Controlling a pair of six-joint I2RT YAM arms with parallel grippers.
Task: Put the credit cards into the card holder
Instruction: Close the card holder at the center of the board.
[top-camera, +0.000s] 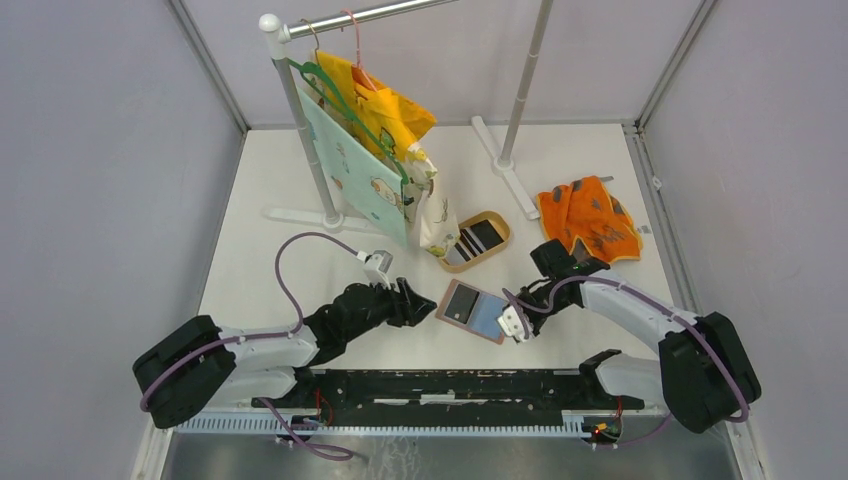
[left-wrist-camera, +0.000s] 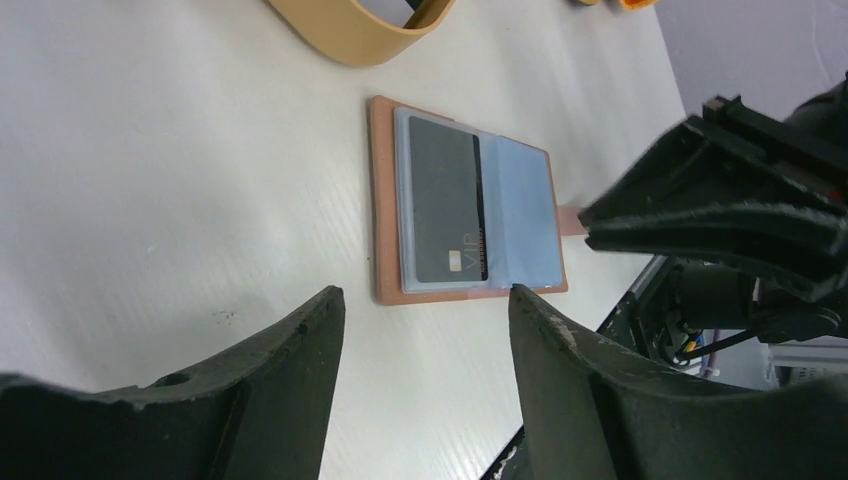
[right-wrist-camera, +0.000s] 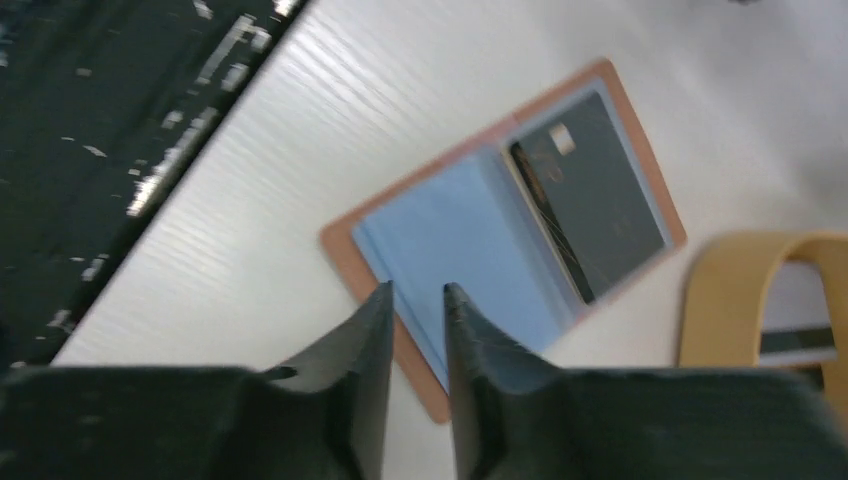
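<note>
Brown on the outside and blue on the inside, the holder (top-camera: 472, 311) lies open and flat on the white table (top-camera: 260, 230), between our two arms. One dark card (left-wrist-camera: 445, 210) sits in its left pocket, and we can read "VIP" on it. The right pocket is plain blue, and we see no card in it. A little strap tab (left-wrist-camera: 568, 220) sticks out from the holder's right edge.

Our left gripper (left-wrist-camera: 425, 295) is low over the table, just beside the holder's left edge. Its jaws stand wide apart and hold nothing. We see bare table between them.

Our right gripper (right-wrist-camera: 417, 292) is at the other side of the holder. From its own camera, the tips hang over the blue pocket near the holder's edge. There is only a thin gap between the jaws, and nothing is in that gap. We cannot tell if the tips touch the holder.

More cards (top-camera: 485, 236) lie in a tan oval dish (top-camera: 505, 228), just behind the holder. One looks white with dark stripes and one looks dark. They are still in the dish, not in the holder.

An orange cloth (top-camera: 590, 222) lies crumpled on the table to the right of the dish. A white rack (top-camera: 300, 120) stands at the back on the left, and yellow and pale green clothes (top-camera: 375, 110) hang from it, down near the dish.
</note>
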